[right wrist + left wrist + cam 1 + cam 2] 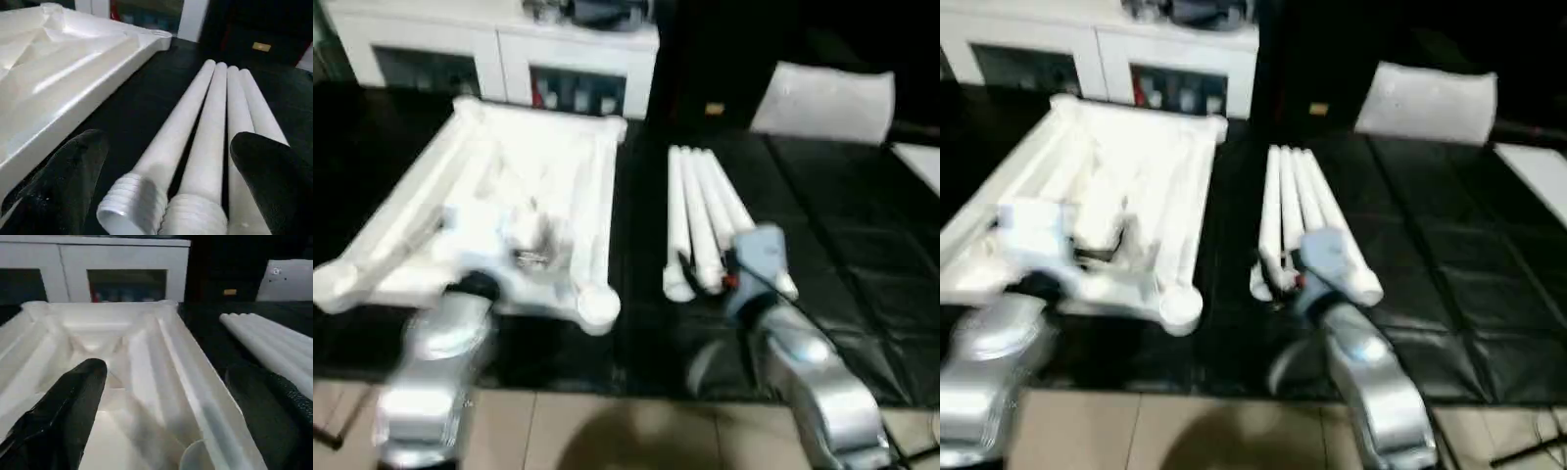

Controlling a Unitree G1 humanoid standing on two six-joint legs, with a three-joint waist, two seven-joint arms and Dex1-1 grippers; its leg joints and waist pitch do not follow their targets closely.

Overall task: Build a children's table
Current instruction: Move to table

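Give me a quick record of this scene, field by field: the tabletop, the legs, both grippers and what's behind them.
tabletop: white, lying underside up on the black mat, no legs fitted
legs: four white tubes side by side on the mat, to the right of the tabletop, threaded ends toward the robot
left gripper: open, over the tabletop
right gripper: open, fingers either side of the legs' near ends, holding nothing
background: white cabinet with glass doors

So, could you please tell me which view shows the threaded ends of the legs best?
The right wrist view: the legs lie close between the open fingers, ribbed threads plain at their near ends. Both eye views show all four side by side, threads blurred. The left wrist view catches only plain shafts.
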